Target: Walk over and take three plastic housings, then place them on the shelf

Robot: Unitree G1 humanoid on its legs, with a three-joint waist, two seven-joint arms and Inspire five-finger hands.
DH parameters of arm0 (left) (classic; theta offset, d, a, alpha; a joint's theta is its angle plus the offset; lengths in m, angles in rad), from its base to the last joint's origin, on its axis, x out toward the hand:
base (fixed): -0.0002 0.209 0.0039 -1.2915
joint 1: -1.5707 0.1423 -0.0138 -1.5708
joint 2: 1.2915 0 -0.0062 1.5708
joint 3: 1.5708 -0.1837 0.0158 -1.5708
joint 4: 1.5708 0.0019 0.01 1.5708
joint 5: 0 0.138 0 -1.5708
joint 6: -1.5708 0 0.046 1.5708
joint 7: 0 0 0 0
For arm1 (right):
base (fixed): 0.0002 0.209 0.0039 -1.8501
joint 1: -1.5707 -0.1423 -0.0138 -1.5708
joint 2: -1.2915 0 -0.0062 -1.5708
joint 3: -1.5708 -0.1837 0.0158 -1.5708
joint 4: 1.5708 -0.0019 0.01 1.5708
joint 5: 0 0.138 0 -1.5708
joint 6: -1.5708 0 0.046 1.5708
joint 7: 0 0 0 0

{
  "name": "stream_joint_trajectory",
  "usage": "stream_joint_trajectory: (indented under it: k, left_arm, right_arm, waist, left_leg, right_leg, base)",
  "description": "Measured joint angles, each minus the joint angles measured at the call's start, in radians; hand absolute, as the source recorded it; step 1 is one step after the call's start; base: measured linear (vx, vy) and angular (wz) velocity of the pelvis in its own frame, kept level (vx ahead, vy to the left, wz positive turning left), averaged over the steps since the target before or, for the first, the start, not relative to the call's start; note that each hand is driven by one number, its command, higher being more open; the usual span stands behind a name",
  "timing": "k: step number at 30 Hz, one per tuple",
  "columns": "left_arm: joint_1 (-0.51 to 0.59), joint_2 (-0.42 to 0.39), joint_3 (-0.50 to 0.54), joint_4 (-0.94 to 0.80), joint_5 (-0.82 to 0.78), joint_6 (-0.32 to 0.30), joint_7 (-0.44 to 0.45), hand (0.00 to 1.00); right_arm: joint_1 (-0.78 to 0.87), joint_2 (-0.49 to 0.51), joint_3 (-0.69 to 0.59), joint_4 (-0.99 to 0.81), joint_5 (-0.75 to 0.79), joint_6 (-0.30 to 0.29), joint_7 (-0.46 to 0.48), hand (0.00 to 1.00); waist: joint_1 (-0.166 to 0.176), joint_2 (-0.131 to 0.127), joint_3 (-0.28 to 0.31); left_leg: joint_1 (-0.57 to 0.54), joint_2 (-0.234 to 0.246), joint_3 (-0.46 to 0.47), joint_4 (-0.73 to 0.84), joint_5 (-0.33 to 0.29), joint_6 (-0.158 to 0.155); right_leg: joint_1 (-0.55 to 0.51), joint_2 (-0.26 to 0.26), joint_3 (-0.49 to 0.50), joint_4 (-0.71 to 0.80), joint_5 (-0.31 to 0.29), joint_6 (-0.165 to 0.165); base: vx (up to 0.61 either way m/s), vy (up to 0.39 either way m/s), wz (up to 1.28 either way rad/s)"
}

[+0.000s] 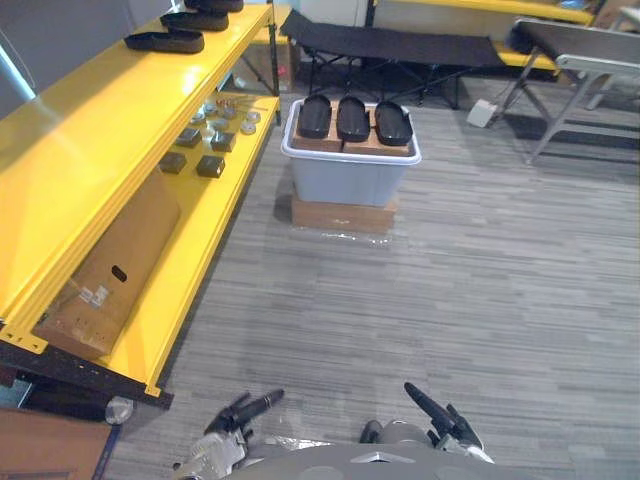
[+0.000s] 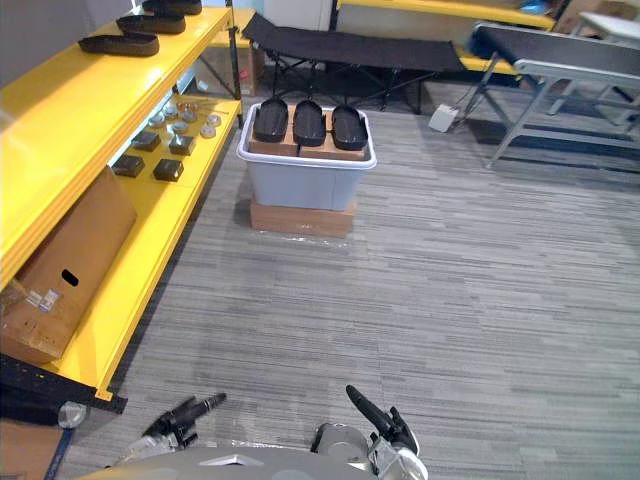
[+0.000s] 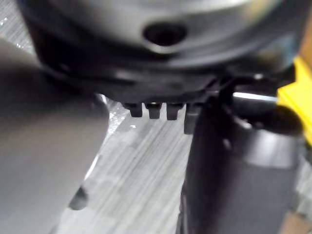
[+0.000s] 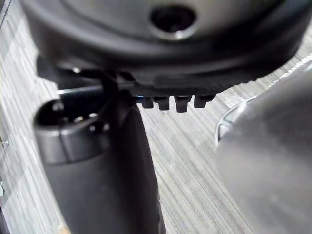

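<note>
Left hand (image 1: pixel 250 407) and right hand (image 1: pixel 430 405) sit low at the near edge of the left eye view, fingers straight and apart, holding nothing. Past them it's all grey striped carpet (image 1: pixel 480 300). Three plastic housings (image 1: pixel 352 118), black, glossy and oval, lie side by side on cardboard atop a grey tub (image 1: pixel 345 180), just beside the yellow shelf (image 1: pixel 90 130). Right eye view: wide open carpet up to the tub, a black cot (image 2: pixel 350 48) behind it, a metal table (image 2: pixel 560 70) far right. Left wrist view: dark hand bulk, carpet beyond, a bit of yellow shelf. Right wrist view: dark bulk again, striped carpet past it.
</note>
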Motion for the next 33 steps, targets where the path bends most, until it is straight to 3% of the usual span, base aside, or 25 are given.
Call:
stream_joint_trajectory:
  k: [1, 3, 6, 7, 8, 9, 10, 11, 12, 13, 14, 16, 17, 18, 19, 20, 21, 23, 25, 26, 27, 29, 33]
  left_arm:
    - [0.004, -0.009, 0.012, 0.003, -0.009, -0.005, 0.001, 1.0]
    - [0.009, -0.021, 0.006, 0.002, -0.024, -0.02, -0.001, 1.0]
    - [0.01, -0.043, 0.012, 0.002, -0.036, -0.025, -0.009, 1.0]
    - [0.01, -0.048, 0.023, 0.003, -0.037, -0.023, -0.008, 1.0]
    - [0.013, -0.066, 0.062, 0.002, -0.04, -0.015, -0.014, 1.0]
    - [0.014, -0.067, 0.076, 0.003, -0.04, -0.014, -0.016, 1.0]
    - [0.027, -0.067, 0.084, 0.005, -0.037, -0.016, -0.019, 1.0]
    - [0.035, -0.066, 0.093, 0.015, -0.037, -0.017, -0.025, 1.0]
    - [0.026, -0.04, 0.111, 0.022, -0.036, -0.016, -0.033, 1.0]
    - [0.022, -0.022, 0.11, 0.023, -0.035, -0.023, -0.03, 1.0]
    - [0.016, -0.013, 0.111, 0.024, -0.035, -0.022, -0.028, 1.0]
    - [0.01, -0.005, 0.107, 0.033, -0.035, -0.02, -0.023, 1.0]
    - [0.009, 0.003, 0.096, 0.043, -0.031, -0.02, -0.021, 1.0]
    - [0.01, 0.008, 0.093, 0.049, 0.006, -0.02, -0.017, 1.0]
    - [0.012, 0.01, 0.084, 0.05, 0.012, -0.023, -0.011, 1.0]
    - [0.015, 0.013, 0.057, 0.05, 0.011, -0.029, -0.006, 1.0]
    - [0.015, 0.015, 0.044, 0.05, 0.011, -0.033, -0.005, 1.0]
    - [-0.003, 0.022, -0.008, 0.051, 0.003, -0.038, -0.008, 1.0]
    - [-0.031, 0.02, -0.039, 0.051, -0.003, -0.038, -0.016, 1.0]
    - [-0.053, 0.006, -0.06, 0.051, -0.018, -0.036, -0.027, 1.0]
    - [-0.06, 0.0, -0.062, 0.051, -0.023, -0.034, -0.034, 1.0]
    - [-0.074, -0.009, -0.063, 0.039, -0.059, -0.016, -0.044, 1.0]
    - [-0.067, -0.014, -0.053, 0.039, -0.084, -0.007, -0.028, 1.0]
  right_arm:
    - [-0.01, -0.012, -0.001, 0.007, -0.028, 0.002, -0.009, 1.0]
    - [-0.03, -0.021, -0.005, 0.046, -0.071, -0.002, -0.015, 1.0]
    - [-0.054, -0.015, -0.004, 0.059, -0.096, 0.0, -0.012, 1.0]
    - [-0.055, -0.014, -0.004, 0.058, -0.102, 0.0, -0.014, 1.0]
    - [-0.054, -0.009, -0.003, 0.055, -0.12, -0.001, -0.015, 1.0]
    - [-0.049, -0.008, 0.0, 0.053, -0.123, -0.001, -0.015, 1.0]
    - [-0.037, -0.009, 0.009, 0.043, -0.12, -0.004, -0.016, 1.0]
    - [-0.032, -0.009, 0.009, 0.038, -0.11, -0.008, -0.02, 1.0]
    - [-0.039, 0.006, 0.017, 0.038, -0.107, -0.008, -0.027, 1.0]
    - [-0.037, 0.026, 0.039, 0.033, -0.108, -0.011, -0.025, 1.0]
    - [-0.04, 0.045, 0.037, 0.032, -0.113, -0.021, -0.024, 1.0]
    - [-0.048, 0.055, 0.038, 0.037, -0.121, -0.022, -0.007, 1.0]
    - [-0.054, 0.052, 0.038, 0.046, -0.118, -0.023, 0.0, 1.0]
    - [-0.061, 0.048, 0.037, 0.057, -0.11, -0.033, -0.002, 1.0]
    - [-0.067, 0.045, 0.034, 0.063, -0.111, -0.037, -0.003, 1.0]
    - [-0.071, 0.04, 0.029, 0.064, -0.115, -0.043, -0.003, 1.0]
    - [-0.073, 0.037, 0.028, 0.063, -0.12, -0.046, -0.003, 1.0]
    - [-0.07, 0.028, 0.024, 0.045, -0.121, -0.053, -0.006, 1.0]
    - [-0.069, 0.026, 0.022, 0.026, -0.121, -0.056, -0.011, 1.0]
    - [-0.065, 0.022, 0.021, 0.013, -0.122, -0.057, -0.012, 1.0]
    - [-0.062, 0.021, 0.021, 0.011, -0.122, -0.057, -0.011, 1.0]
    - [-0.035, 0.025, 0.019, 0.012, -0.13, -0.043, -0.007, 1.0]
    - [-0.031, 0.029, -0.004, 0.011, -0.119, -0.022, -0.004, 1.0]
  waist:
    - [0.004, 0.015, 0.007]
    - [0.006, 0.015, 0.012]
    - [0.024, 0.008, 0.015]
    - [0.027, 0.005, 0.02]
    - [0.042, -0.002, 0.036]
    - [0.051, -0.004, 0.038]
    - [0.058, 0.001, 0.038]
    - [0.058, 0.009, 0.038]
    - [0.056, -0.029, 0.047]
    - [0.059, -0.073, 0.045]
    - [0.075, -0.098, 0.042]
    - [0.076, -0.114, 0.038]
    - [0.071, -0.116, 0.04]
    - [0.069, -0.116, 0.042]
    - [0.069, -0.116, 0.042]
    - [0.071, -0.109, 0.042]
    - [0.07, -0.101, 0.042]
    - [0.059, -0.081, 0.032]
    - [0.043, -0.071, 0.028]
    - [0.039, -0.061, 0.021]
    - [0.039, -0.056, 0.019]
    - [0.038, -0.05, 0.007]
    - [0.038, -0.054, 0.002]
  left_leg:
    - [-0.047, 0.015, -0.021, 0.089, -0.002, -0.017]
    - [-0.091, -0.026, -0.002, 0.067, -0.015, -0.036]
    - [-0.15, -0.132, 0.08, -0.257, 0.002, -0.017]
    - [-0.171, -0.164, 0.095, -0.368, 0.038, -0.008]
    - [-0.183, -0.199, 0.103, -0.539, 0.132, 0.001]
    - [-0.187, -0.204, 0.109, -0.589, 0.172, 0.002]
    - [-0.191, -0.203, 0.123, -0.646, 0.254, 0.002]
    - [-0.189, -0.194, 0.117, -0.639, 0.323, 0.093]
    - [-0.182, -0.217, 0.124, -0.598, 0.281, 0.138]
    - [-0.179, -0.248, 0.132, -0.583, 0.236, 0.138]
    - [-0.178, -0.27, 0.142, -0.577, 0.208, 0.149]
    - [-0.157, -0.312, 0.131, -0.579, 0.17, 0.166]
    - [-0.131, -0.335, 0.123, -0.586, 0.154, 0.171]
    - [-0.078, -0.361, 0.117, -0.615, 0.14, 0.171]
    - [-0.049, -0.372, 0.112, -0.635, 0.139, 0.166]
    - [0.005, -0.384, 0.112, -0.67, 0.134, 0.161]
    - [0.028, -0.389, 0.112, -0.685, 0.131, 0.16]
    - [0.068, -0.382, 0.089, -0.707, 0.105, 0.151]
    - [0.071, -0.371, 0.062, -0.704, 0.092, 0.151]
    - [0.077, -0.35, 0.046, -0.694, 0.072, 0.143]
    - [0.081, -0.34, 0.039, -0.69, 0.062, 0.135]
    - [0.103, -0.307, 0.007, -0.654, 0.018, 0.102]
    - [0.154, -0.284, -0.022, -0.59, -0.062, 0.049]
  right_leg:
    - [0.046, 0.018, 0.002, -0.019, -0.007, -0.015]
    - [0.127, 0.015, 0.006, -0.057, -0.006, -0.023]
    - [0.206, -0.002, 0.03, -0.139, -0.003, -0.019]
    - [0.213, -0.01, 0.034, -0.145, -0.004, -0.018]
    - [0.232, -0.021, 0.035, -0.147, -0.014, -0.002]
    - [0.238, -0.022, 0.036, -0.148, -0.024, 0.014]
    - [0.258, -0.016, 0.04, -0.143, -0.062, 0.053]
    - [0.282, -0.008, 0.045, -0.131, -0.099, 0.066]
    - [0.304, -0.035, 0.043, -0.108, -0.128, 0.071]
    - [0.297, -0.07, 0.045, -0.072, -0.128, 0.07]
    - [0.276, -0.099, 0.063, -0.023, -0.123, 0.063]
    - [0.226, -0.15, 0.111, 0.125, -0.104, 0.081]
    - [0.187, -0.181, 0.141, 0.247, -0.079, 0.128]
    - [0.118, -0.204, 0.2, 0.429, -0.029, 0.235]
    - [0.087, -0.21, 0.209, 0.496, -0.029, 0.236]
    - [0.038, -0.225, 0.185, 0.57, -0.071, 0.195]
    - [0.015, -0.23, 0.163, 0.579, -0.095, 0.186]
    - [-0.075, -0.232, 0.066, 0.484, -0.147, 0.124]
    - [-0.126, -0.231, 0.037, 0.366, -0.144, 0.121]
    - [-0.169, -0.219, 0.039, 0.236, -0.124, 0.139]
    - [-0.179, -0.209, 0.046, 0.185, -0.108, 0.139]
    - [-0.189, -0.175, 0.061, 0.052, -0.016, 0.127]
    - [-0.167, -0.128, 0.056, 0.029, 0.026, 0.102]
  base:
    - [0.3, -0.2, -0.25]
    - [0.33, -0.165, -0.25]
    - [0.41, -0.053, -0.33]
    - [0.46, 0.079, -0.27]
    - [0.36, 0.098, -0.32]
    - [0.42, 0.148, -0.39]
    - [0.39, 0.187, -0.25]
    - [0.42, 0.193, -0.05]
    - [0.45, 0.204, 0.17]
    - [0.43, 0.192, 0.21]
    - [0.4, 0.205, 0.13]
    - [0.4, 0.232, 0.25]
    - [0.49, 0.263, 0.35]
    - [0.39, 0.185, 0.21]
    - [0.33, 0.16, 0.09]
    - [0.23, 0.105, 0.0]
    - [0.26, 0.112, -0.03]
    - [0.23, 0.072, 0.17]
    - [0.29, 0.019, 0.4]
    - [0.25, -0.003, 0.31]
    - [0.28, -0.039, 0.26]
    - [0.35, -0.099, 0.33]
    - [0.41, -0.225, 0.26]
